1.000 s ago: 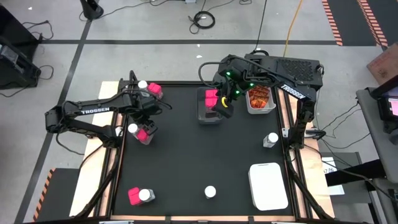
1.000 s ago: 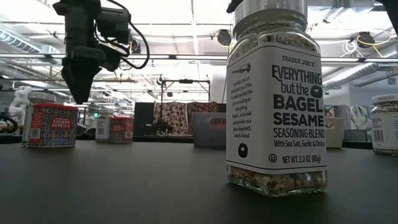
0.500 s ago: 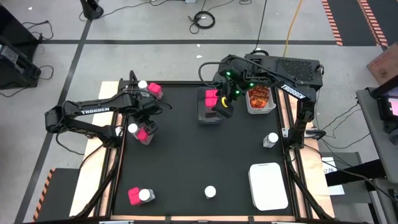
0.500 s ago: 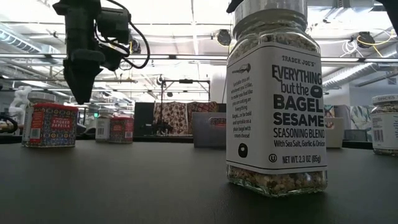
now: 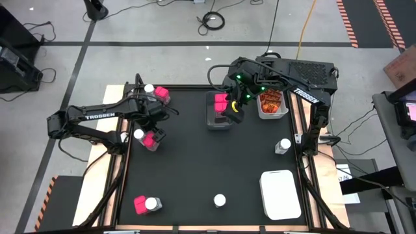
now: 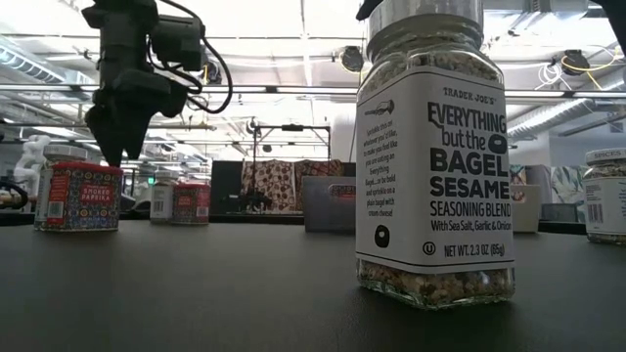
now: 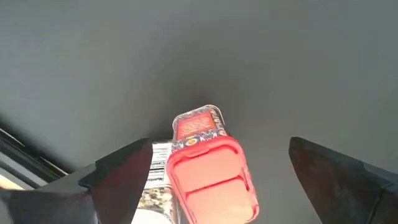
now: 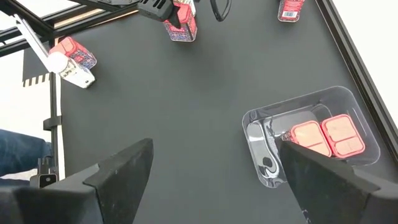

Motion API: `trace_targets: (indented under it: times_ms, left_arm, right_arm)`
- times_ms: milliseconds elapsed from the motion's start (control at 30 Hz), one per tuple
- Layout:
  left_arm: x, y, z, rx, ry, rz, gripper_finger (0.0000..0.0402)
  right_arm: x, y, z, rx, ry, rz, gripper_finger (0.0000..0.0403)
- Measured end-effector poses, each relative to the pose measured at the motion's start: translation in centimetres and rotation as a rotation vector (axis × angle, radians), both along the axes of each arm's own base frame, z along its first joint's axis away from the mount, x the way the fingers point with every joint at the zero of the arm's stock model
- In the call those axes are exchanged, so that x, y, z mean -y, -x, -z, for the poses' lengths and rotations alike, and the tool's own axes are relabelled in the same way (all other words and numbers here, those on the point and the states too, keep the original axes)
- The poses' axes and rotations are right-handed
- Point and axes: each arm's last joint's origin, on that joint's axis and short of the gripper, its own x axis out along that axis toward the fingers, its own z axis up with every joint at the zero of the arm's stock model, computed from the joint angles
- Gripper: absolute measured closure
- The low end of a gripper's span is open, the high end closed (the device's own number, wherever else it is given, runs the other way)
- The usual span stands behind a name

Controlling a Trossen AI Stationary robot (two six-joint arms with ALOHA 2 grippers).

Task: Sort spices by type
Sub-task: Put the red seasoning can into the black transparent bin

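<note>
A black tabletop (image 5: 208, 162) was seen in a lab. The right gripper (image 5: 235, 112), fingers spread, was held over a clear bin (image 5: 219, 121) w/ two pink tins. The left gripper (image 7: 211, 186), fingers spread, was poised over a pink-lidded spice tin (image 7: 208, 165) beside a jar, at the table's left edge. Judged light, rigid, smooth; flat sides should be pinched.

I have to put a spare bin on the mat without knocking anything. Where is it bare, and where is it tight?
Bare: the mat's middle, between the clear tray, the white bin and the lone jar. Tight: the left edge, where the left hand hovers over a pink pack and jar, and around the right hand over the tray.
</note>
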Motion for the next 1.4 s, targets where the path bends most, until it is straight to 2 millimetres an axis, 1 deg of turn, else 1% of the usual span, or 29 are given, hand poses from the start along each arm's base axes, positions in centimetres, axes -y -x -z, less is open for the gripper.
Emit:
trace_targets:
  times_ms: [200, 500, 767, 933, 1100, 1400]
  left_arm:
    - [0.2, -0.2, 0.3, -0.029, -0.018, 0.012, 0.0025]
    - [-0.2, -1.4, 2.5, -0.163, 0.043, 0.034, 0.0025]
    - [0.7, -2.2, 3.5, -0.212, 0.089, 0.103, 0.0025]
    - [1.1, -2.1, 3.8, -0.267, 0.106, 0.1, 0.0029]
    - [1.1, -2.0, 3.8, -0.275, 0.109, 0.093, 0.0064]
    - [1.1, -2.1, 3.8, -0.269, 0.107, 0.097, 0.0165]
  right_arm:
    - [0.0, 0.0, 0.0, 0.0, 0.0, 0.0, 0.0057]
    - [0.0, 0.0, 0.0, -0.001, -0.011, 0.012, 0.0057]
    - [0.0, 0.0, 0.0, -0.004, -0.012, 0.014, 0.0057]
    - [0.0, 0.0, 0.0, -0.004, -0.007, 0.007, 0.0057]
    - [0.0, 0.0, 0.0, -0.003, -0.006, 0.006, 0.0057]
    - [0.0, 0.0, 0.0, -0.003, -0.004, 0.003, 0.0057]
